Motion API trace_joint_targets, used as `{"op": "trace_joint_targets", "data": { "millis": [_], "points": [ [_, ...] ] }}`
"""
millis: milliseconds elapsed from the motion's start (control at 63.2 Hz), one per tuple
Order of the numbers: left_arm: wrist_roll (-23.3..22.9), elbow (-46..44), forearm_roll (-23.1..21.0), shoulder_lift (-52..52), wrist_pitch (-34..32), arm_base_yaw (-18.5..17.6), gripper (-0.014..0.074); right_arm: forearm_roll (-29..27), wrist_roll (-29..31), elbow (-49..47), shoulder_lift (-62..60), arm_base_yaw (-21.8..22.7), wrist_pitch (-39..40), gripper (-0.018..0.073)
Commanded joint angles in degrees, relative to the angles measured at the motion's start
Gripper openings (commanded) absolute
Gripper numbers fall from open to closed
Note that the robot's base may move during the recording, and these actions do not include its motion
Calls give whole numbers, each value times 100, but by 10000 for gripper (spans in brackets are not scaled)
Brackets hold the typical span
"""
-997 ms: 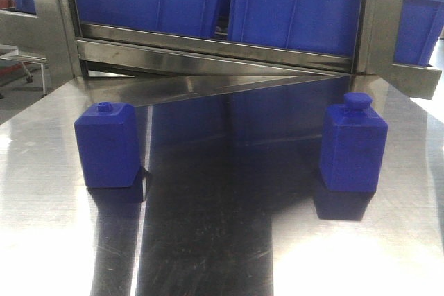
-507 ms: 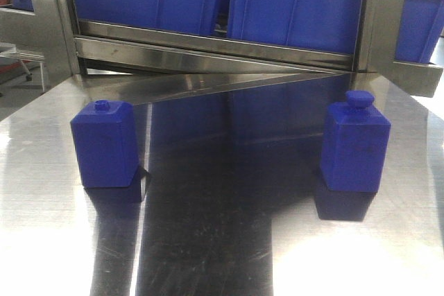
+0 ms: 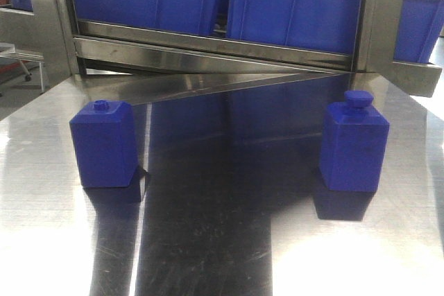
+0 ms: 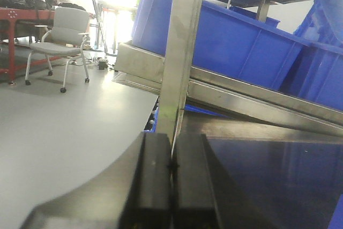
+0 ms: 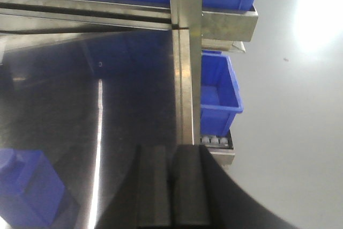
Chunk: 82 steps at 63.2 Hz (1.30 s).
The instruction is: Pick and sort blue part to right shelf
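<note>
Black pad pressed against black pad, the left gripper and right gripper are both clenched on nothing by the steel table. Further in, the blue part stands upright near the table's right edge, well apart from a squat block near the left edge. Behind both, the shelf runs along the far edge, carrying blue bins.

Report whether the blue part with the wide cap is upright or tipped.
Upright: the blue part stands on its flat base on the steel table, with its wide cap on top.
</note>
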<state>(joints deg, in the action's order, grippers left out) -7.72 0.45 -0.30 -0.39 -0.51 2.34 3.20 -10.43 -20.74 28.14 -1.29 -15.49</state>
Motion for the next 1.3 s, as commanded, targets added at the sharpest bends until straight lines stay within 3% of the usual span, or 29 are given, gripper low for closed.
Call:
{"op": "trace_joint_targets", "data": {
  "millis": [0,158,301,364,538,649,934,1282],
  "points": [
    [-3,135,-32,-114,-475,9,134,407,-530,-470,491,-110,189,57],
    [-3,135,-32,-114,-475,9,134,1008,-1216,-873,1212,-530,-273,58],
    [-3,135,-32,-114,-475,9,134,1046,-1240,-1206,1780,-903,-640,123],
    [-3,135,-32,-114,-475,9,134,1041,-1265,-1342,2051,-1028,-834,225],
    [-3,135,-32,-114,-475,9,134,1041,-1894,-1958,2818,-1256,-1654,644],
    [-3,135,-32,-114,-475,9,134,1041,-2191,-2541,3297,-1421,-2471,608],
    [-3,135,-32,-114,-475,9,134,829,-2197,-4180,4608,-2131,-4381,603],
    [-3,135,-32,-114,-475,9,134,95,-2237,-5414,5729,-2711,-4776,603]
  ]
}}
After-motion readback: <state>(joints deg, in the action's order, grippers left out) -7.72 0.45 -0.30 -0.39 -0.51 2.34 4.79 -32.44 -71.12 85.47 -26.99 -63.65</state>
